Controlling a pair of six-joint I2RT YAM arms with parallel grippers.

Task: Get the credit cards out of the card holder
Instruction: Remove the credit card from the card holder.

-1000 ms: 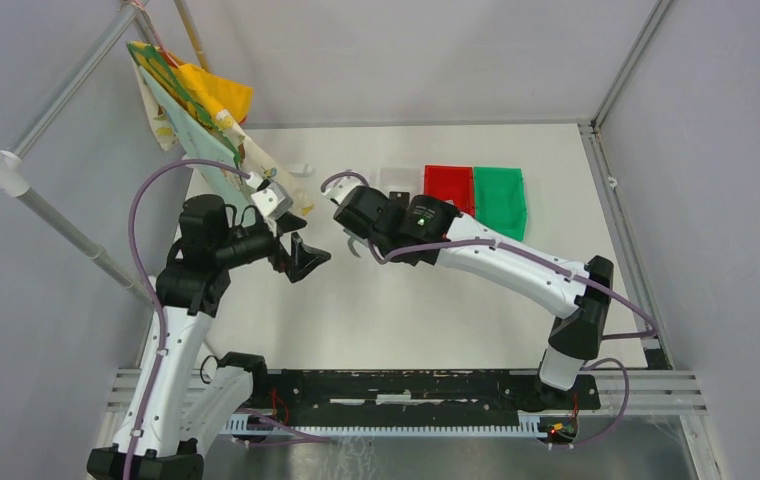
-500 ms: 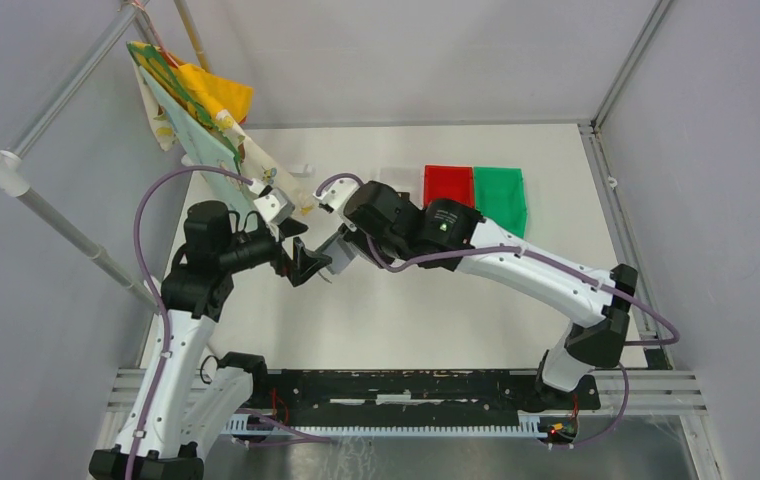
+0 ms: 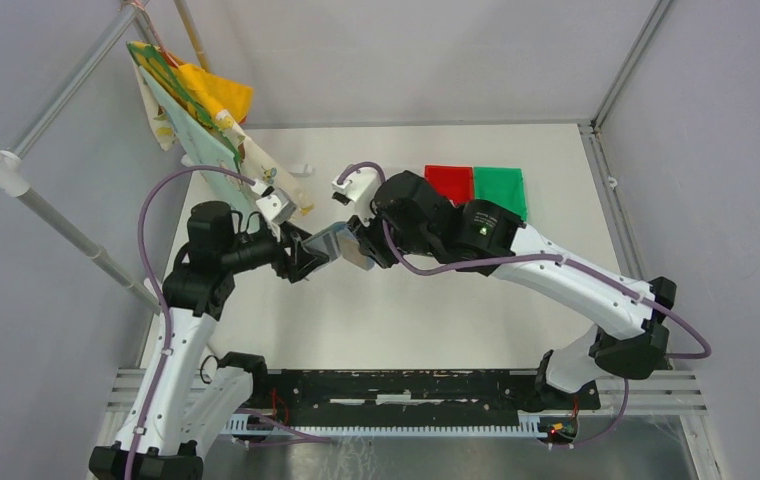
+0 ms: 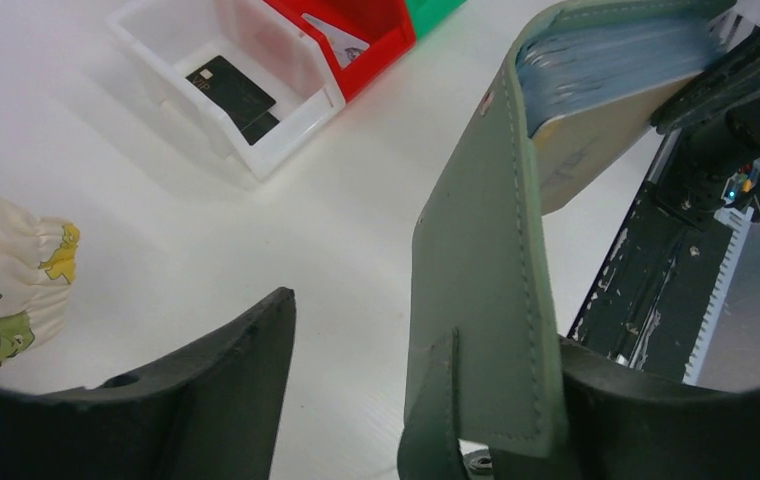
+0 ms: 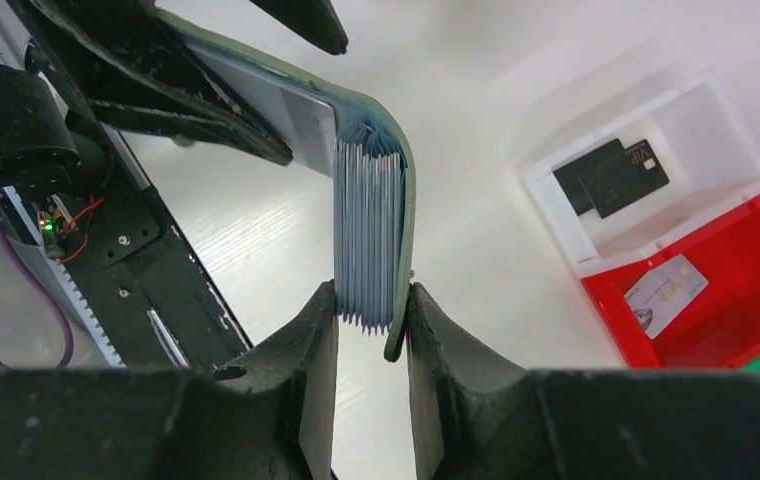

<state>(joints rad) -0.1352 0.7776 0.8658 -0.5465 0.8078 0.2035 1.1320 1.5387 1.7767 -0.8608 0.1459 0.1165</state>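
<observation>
The grey-green card holder (image 3: 332,241) hangs in the air between my two grippers. In the left wrist view the holder (image 4: 486,300) leans on my right finger, and my left gripper (image 4: 421,335) is open wide with a gap to the other finger (image 4: 206,390). My right gripper (image 5: 371,298) is shut on the holder's (image 5: 404,200) far end, pinching its blue pocket stack and outer flap. A tan-gold card face (image 4: 581,150) shows against the stack. Two overlapping black cards (image 5: 611,175) lie in the white bin (image 5: 556,215). A silvery-white card (image 5: 666,290) lies in the red bin (image 5: 746,260).
The red bin (image 3: 448,185) and a green bin (image 3: 501,190) stand at the back of the table; the white bin beside them is mostly hidden by my right arm. A printed cloth bag (image 3: 196,110) hangs from a pole at the back left.
My right arm has lifted the holder and turned it. My left gripper is now closing on the holder.
</observation>
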